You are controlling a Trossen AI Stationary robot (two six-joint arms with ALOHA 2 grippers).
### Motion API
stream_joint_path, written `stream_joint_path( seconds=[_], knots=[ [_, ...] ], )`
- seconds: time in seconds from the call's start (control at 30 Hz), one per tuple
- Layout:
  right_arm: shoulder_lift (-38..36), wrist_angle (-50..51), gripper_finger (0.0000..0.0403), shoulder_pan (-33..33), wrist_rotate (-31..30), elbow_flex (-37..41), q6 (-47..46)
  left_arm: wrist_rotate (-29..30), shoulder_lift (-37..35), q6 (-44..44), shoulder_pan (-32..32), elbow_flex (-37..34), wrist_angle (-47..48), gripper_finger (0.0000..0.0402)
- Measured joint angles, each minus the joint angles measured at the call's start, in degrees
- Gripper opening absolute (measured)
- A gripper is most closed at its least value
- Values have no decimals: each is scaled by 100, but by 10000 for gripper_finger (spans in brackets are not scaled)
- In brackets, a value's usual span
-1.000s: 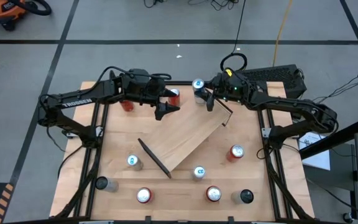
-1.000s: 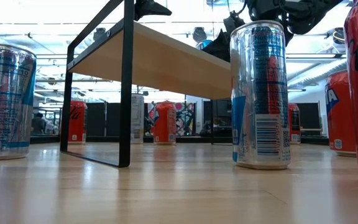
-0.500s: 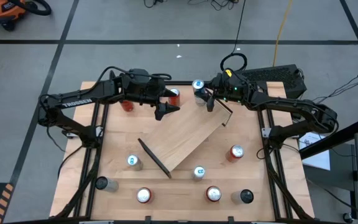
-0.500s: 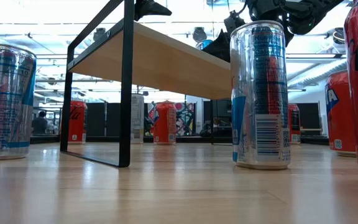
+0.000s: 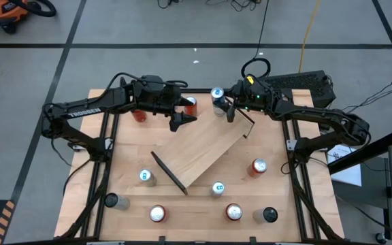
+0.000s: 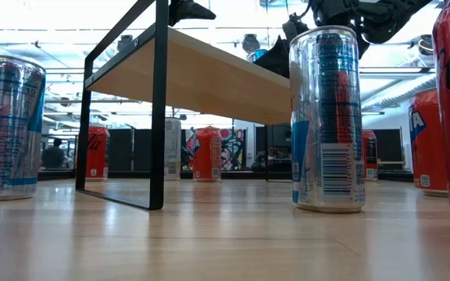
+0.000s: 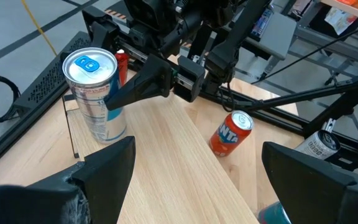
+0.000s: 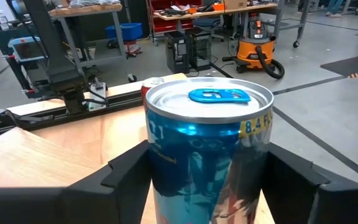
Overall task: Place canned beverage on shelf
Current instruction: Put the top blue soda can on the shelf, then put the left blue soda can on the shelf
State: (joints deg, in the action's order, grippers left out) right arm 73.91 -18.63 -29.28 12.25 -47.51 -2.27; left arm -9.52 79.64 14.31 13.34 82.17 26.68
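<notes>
**Blue can at shelf's far end, right gripper around it**

Right gripper (image 5: pixel 223 107) is sitting at the far-right end of the shelf (image 5: pixel 199 151), w/ the blue-and-silver can (image 5: pixel 217 95) standing upright between its fingers (image 8: pixel 126 171). In the right wrist view the fingers are flanking the can on both sides; whether they're pressing it or just off it can't be told. Left wrist view is showing the can resting on the shelf's light-wood top, near the black bracket (image 7: pixel 71 134) at that end.

Left gripper (image 5: pixel 181 116) is hovering over the shelf's far-left corner, fingers spread wide & holding nothing, well apart from the blue can. A red can (image 5: pixel 190 103) is standing just behind it, another red can (image 5: pixel 139 114) further left under the left arm.

Shelf is lying diagonally across the tabletop (image 5: pixel 131 156), running from near-left to far-right.

Other cans are standing on the tabletop around it: a silver-blue one (image 5: pixel 145 177) near-left of the shelf, another (image 5: pixel 217 188) at the near side, an orange one (image 5: pixel 258 166) to the right, two red ones (image 5: pixel 157 214) (image 5: pixel 233 212) along the near edge, & dark ones (image 5: pixel 111 201) (image 5: pixel 269 215) at the near corners.
</notes>
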Motion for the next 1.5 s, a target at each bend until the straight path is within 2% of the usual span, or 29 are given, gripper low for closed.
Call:
stream_joint_path(
  seconds=[0.27, 0.53, 0.77, 1.17, 1.5],
  knots=[
    [0, 9, 252, 0, 1, 2, -1, 0, 0, 5, 0, 0, 0, 352],
    [7, 72, 286, 2, 7, 22, -154, -2, 0, 15, 0, 0, -2, 352],
    [-75, 69, 290, 2, 1, 22, -154, -2, 0, 11, 1, 0, 0, 352],
    [-693, 14, 291, 2, -99, 15, -496, -5, 0, -14, 2, 0, 0, 352],
    [-1885, 672, 291, 67, -201, 7, -993, -5, 0, -4, 0, 0, 72, 352]
  ],
)
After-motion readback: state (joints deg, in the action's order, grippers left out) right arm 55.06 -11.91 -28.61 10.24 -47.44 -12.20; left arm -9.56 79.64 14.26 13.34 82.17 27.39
